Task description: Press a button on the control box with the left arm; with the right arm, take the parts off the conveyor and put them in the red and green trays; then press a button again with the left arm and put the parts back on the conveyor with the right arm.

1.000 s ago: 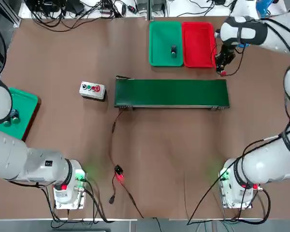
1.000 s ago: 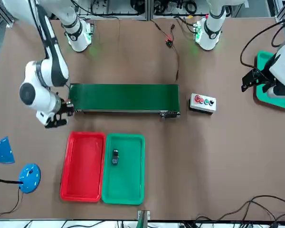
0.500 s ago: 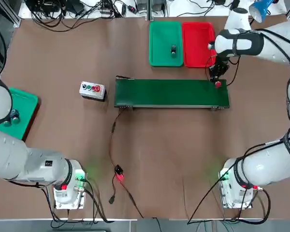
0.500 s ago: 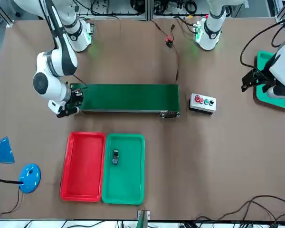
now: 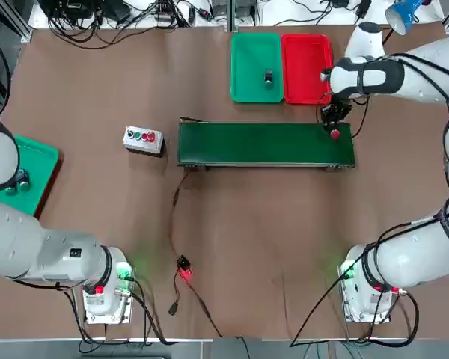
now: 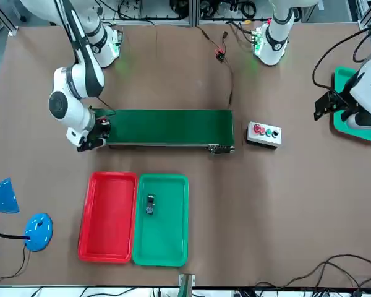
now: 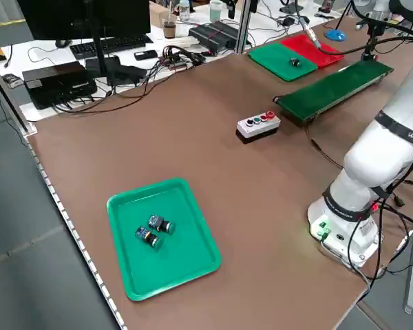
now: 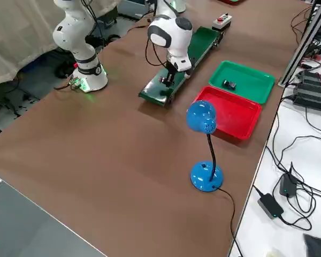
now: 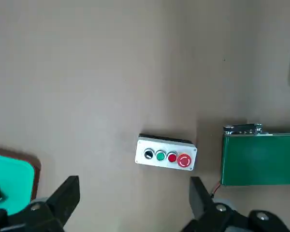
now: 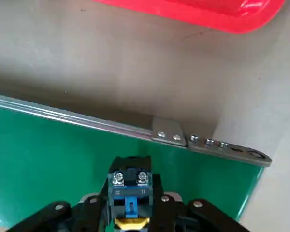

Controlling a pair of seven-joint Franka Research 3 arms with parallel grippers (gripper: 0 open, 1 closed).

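Note:
My right gripper (image 5: 334, 124) is shut on a small black part with a red cap (image 5: 334, 134), just above the right end of the green conveyor (image 5: 266, 143). In the right wrist view the part (image 10: 129, 191) sits between the fingers over the belt (image 10: 48, 159). The green tray (image 5: 256, 67) behind the belt holds one dark part (image 5: 269, 78); the red tray (image 5: 307, 63) lies beside it. The grey control box (image 5: 143, 138) stands off the belt's left end. My left gripper (image 9: 133, 203) hangs open, high at the far left, apart from the control box (image 9: 165, 155).
A second green tray (image 7: 162, 237) with two small parts lies at the table's left edge under the left arm. A blue desk lamp (image 6: 25, 226) stands beyond the trays. A thin cable with a red-lit plug (image 5: 183, 269) runs from the conveyor towards the bases.
My right gripper has carried the red-capped part from beside the red tray's corner to over the conveyor's right end. The left arm has not moved.

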